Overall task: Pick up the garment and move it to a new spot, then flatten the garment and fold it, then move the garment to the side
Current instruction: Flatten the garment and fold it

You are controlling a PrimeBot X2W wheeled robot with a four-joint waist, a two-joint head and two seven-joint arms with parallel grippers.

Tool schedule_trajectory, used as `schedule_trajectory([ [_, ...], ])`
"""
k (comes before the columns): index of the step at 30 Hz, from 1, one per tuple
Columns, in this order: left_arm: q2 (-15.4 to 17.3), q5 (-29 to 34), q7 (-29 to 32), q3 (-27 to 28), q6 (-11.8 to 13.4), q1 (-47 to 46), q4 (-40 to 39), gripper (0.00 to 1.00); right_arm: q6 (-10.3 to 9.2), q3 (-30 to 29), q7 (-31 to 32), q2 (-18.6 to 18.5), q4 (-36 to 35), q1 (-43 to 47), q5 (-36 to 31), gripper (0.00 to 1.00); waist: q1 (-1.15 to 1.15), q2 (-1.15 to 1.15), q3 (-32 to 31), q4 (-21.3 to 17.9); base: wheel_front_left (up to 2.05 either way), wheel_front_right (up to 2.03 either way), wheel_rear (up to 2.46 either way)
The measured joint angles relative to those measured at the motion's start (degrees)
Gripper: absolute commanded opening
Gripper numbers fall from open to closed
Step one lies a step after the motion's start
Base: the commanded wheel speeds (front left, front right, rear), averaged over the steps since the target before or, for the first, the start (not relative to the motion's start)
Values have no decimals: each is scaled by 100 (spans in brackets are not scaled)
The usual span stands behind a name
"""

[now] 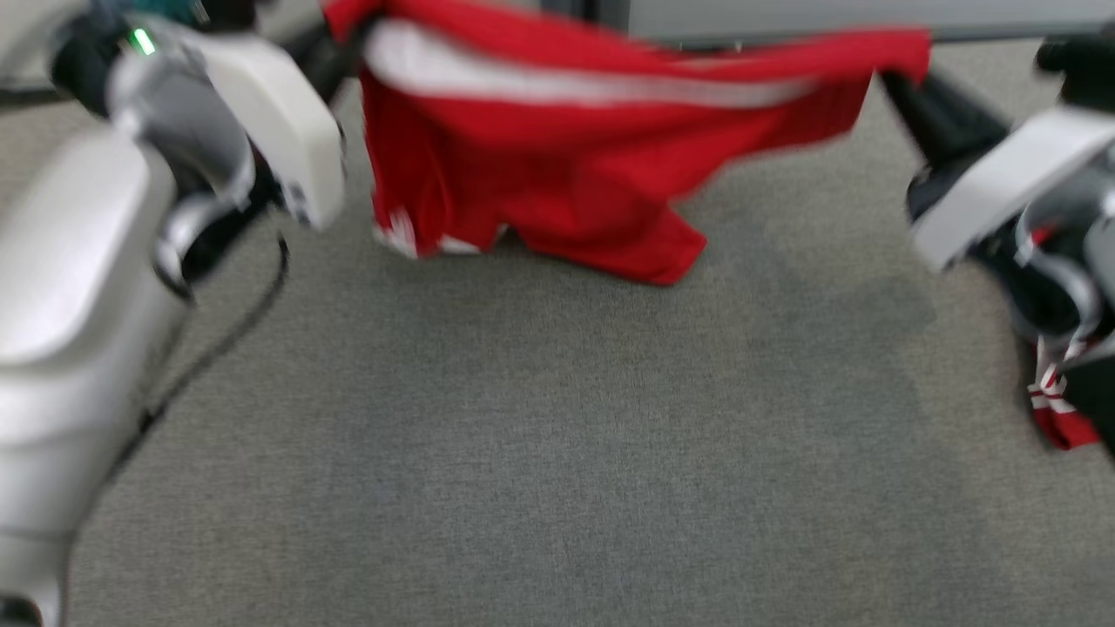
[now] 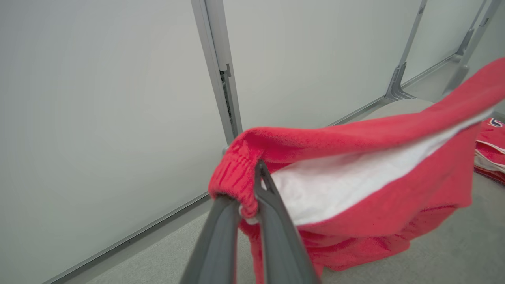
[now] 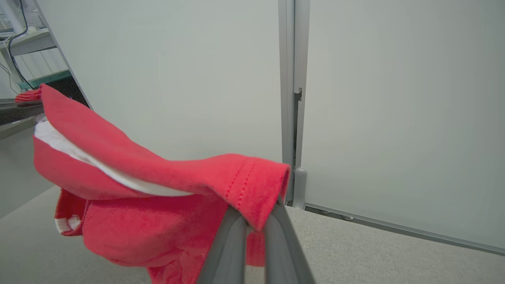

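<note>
The garment [image 1: 557,148] is red with a broad white band. It hangs stretched between my two grippers above the grey carpet, and its lower folds sag down to the floor. In the head view my left gripper [image 1: 348,30] holds its upper left corner and my right gripper [image 1: 890,74] its upper right corner. The left wrist view has the left gripper [image 2: 247,197] shut on a ribbed red edge of the garment [image 2: 378,189]. Along the right wrist view, the right gripper [image 3: 255,215] is shut on a stitched hem of the garment [image 3: 158,221].
Grey carpet [image 1: 557,453] spreads in front of me. White partition panels with metal posts [image 2: 219,71] stand close behind the garment. Another red and white cloth [image 1: 1058,409] lies low at the right, also seen on the floor [image 2: 491,146].
</note>
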Motion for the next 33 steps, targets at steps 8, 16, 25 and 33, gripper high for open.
schedule_trajectory([
  [8,-130,-388,-441,-586,-1,-2454,1203,0,-1,335,-448,-148,1066,-2570,132,0,0,0,1029,-99,0,0,0],
  [16,-294,-803,-1012,-1014,-1,-3474,2036,0,0,599,-982,-201,1727,-3914,201,0,0,0,1310,-180,0,0,0],
  [25,-142,-1670,-1165,-1795,-2,-3164,2154,0,0,1413,-1193,-264,2070,-3850,405,0,0,0,1325,-178,0,0,0],
  [33,26,-2630,-993,-2214,-5,-1997,2321,0,2,2049,-1268,-400,2075,-2629,751,0,0,0,976,-170,0,0,0],
])
